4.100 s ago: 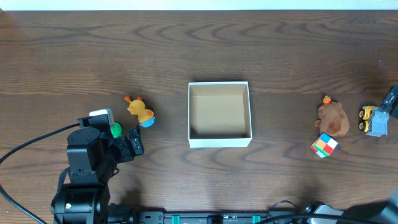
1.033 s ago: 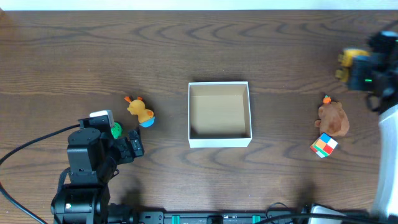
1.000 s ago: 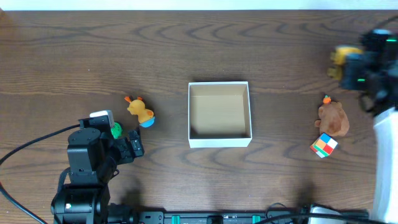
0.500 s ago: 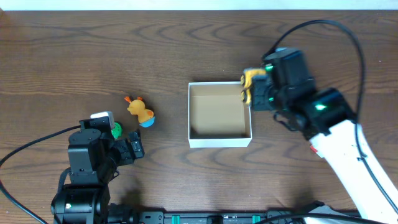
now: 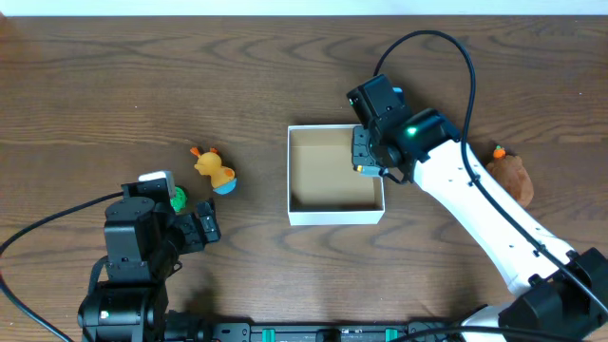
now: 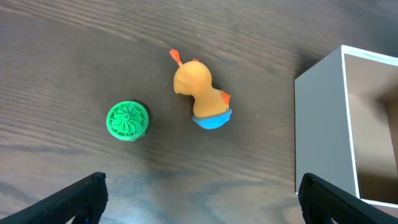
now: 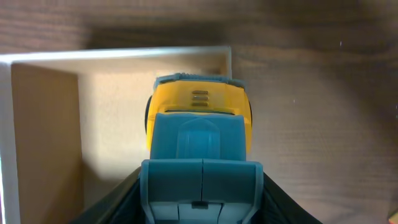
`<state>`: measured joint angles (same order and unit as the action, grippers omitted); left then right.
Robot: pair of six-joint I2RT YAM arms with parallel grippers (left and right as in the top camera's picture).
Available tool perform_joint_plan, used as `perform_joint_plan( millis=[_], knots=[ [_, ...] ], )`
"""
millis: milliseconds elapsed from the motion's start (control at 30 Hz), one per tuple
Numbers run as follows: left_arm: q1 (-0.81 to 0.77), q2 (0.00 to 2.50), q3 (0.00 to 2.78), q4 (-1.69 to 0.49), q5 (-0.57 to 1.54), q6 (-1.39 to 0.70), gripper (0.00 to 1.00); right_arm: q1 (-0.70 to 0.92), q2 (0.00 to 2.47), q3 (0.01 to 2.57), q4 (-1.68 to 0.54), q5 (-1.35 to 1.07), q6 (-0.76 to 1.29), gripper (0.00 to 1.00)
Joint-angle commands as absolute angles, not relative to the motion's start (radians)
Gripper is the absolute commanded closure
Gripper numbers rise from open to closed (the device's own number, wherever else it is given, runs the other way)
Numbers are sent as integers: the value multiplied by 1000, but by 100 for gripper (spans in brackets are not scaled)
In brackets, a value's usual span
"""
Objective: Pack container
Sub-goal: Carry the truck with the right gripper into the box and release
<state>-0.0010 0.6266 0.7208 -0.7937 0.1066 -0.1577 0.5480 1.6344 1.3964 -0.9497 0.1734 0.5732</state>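
The container, a square white-walled box with a brown inside, stands mid-table; it also shows in the left wrist view as container and in the right wrist view as container. My right gripper hangs over its right side, shut on a yellow and blue toy truck that sits above the box's inner right corner. In its own view the right gripper has a dark finger on each side of the truck. My left gripper rests open left of the box, left gripper empty.
An orange duck toy and a green round toy lie left of the container, ahead of the left gripper, as duck and green toy. A brown plush lies at the right, partly behind the right arm.
The right arm has carried the truck from the table's right edge leftward, now over the container's right inside. The left arm has not moved.
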Motion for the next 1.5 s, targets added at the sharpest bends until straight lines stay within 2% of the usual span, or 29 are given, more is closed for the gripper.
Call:
perform_joint_plan(
  millis=[0, 633, 1067, 1200, 1467],
  knots=[
    [1, 628, 746, -804, 120, -163, 2, 556, 1696, 1394, -923, 142, 559, 99],
    [2, 669, 744, -803, 120, -163, 2, 590, 1694, 1435, -841, 147, 390, 99],
    [2, 669, 744, -803, 120, -163, 2, 630, 1694, 1474, -867, 154, 432, 99],
    [2, 669, 744, -804, 120, -163, 2, 630, 1694, 1474, -850, 123, 331, 99],
    [2, 669, 744, -803, 120, -163, 2, 630, 1705, 1462, -893, 123, 397, 99]
  ],
)
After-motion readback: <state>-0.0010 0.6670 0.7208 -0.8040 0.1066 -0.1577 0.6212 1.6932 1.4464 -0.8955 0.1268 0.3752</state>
